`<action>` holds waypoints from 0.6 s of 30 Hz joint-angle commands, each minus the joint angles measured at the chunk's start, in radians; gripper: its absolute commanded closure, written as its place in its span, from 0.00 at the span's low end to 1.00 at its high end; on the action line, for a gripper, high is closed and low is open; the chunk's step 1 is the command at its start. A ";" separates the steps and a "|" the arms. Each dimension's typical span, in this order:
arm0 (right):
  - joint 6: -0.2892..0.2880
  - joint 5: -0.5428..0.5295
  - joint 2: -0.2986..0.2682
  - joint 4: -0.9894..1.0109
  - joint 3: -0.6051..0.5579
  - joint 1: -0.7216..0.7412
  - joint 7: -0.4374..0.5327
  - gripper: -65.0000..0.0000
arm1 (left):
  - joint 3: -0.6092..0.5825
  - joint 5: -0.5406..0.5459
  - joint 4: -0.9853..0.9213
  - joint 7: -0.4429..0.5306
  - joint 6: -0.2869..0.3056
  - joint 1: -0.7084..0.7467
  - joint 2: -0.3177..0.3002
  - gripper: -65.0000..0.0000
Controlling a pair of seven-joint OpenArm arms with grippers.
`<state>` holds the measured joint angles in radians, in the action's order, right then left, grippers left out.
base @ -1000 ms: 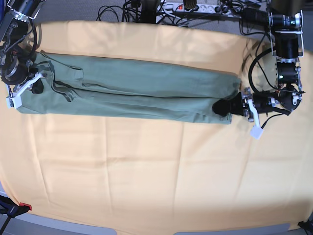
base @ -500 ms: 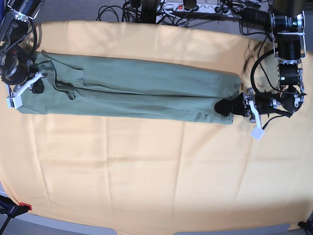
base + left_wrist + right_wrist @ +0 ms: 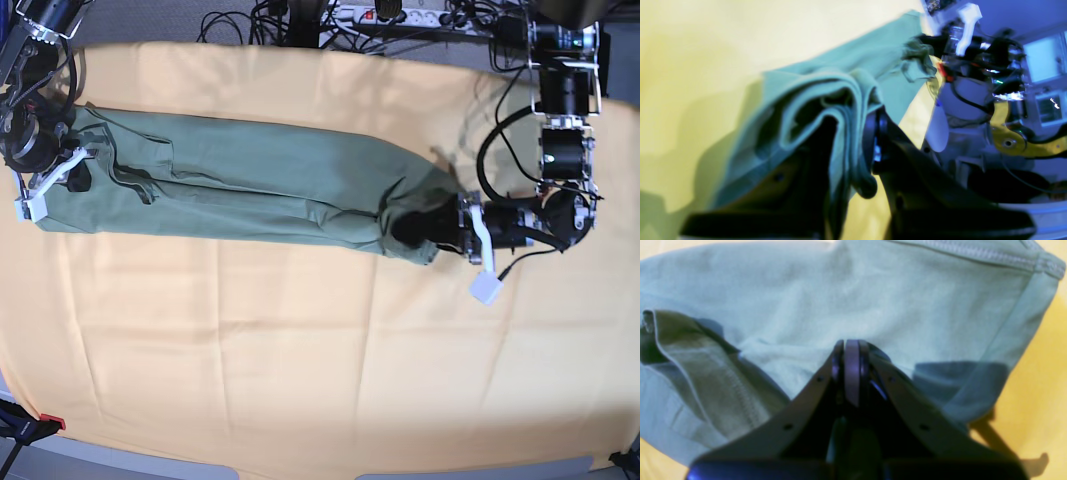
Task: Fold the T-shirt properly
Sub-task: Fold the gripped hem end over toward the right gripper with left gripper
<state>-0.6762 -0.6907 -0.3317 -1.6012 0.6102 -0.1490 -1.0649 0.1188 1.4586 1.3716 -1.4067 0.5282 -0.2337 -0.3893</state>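
The sage-green T-shirt (image 3: pixel 250 185) lies as a long narrow strip across the orange-yellow cloth (image 3: pixel 300 340). My left gripper (image 3: pixel 415 228) is at its right end, shut on bunched folds of the fabric, which rise off the cloth there. Close up, the left gripper (image 3: pixel 853 133) pinches several layers of the T-shirt (image 3: pixel 880 56). At the strip's left end sits my right gripper (image 3: pixel 72 172). In its wrist view the right gripper (image 3: pixel 851 350) has its jaws pressed together on the T-shirt (image 3: pixel 873 290) near a hemmed edge.
Cables and a power strip (image 3: pixel 400 15) run along the table's far edge. A red-tipped clamp (image 3: pixel 45 422) holds the cloth at the near left corner. The cloth's front half carries only creases.
My left gripper has moved left with the shirt's right end, shortening the strip and bunching the fabric. The right gripper has stayed in place.
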 commanded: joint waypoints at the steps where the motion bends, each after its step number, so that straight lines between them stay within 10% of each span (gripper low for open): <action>1: -0.005 -0.010 -0.017 -0.013 0.005 0.011 0.014 1.00 | 0.007 0.025 0.031 0.010 0.002 -0.016 0.003 1.00; 18: -0.004 -0.011 -0.018 -0.013 0.005 0.010 0.006 1.00 | -0.058 -0.069 0.040 0.106 0.085 -0.010 0.293 1.00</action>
<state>-0.6773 -0.6895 -0.3317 -1.6012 0.6102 -0.1493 -1.0653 0.0574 1.3544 1.3945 -1.3190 0.6071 -0.2214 -0.1013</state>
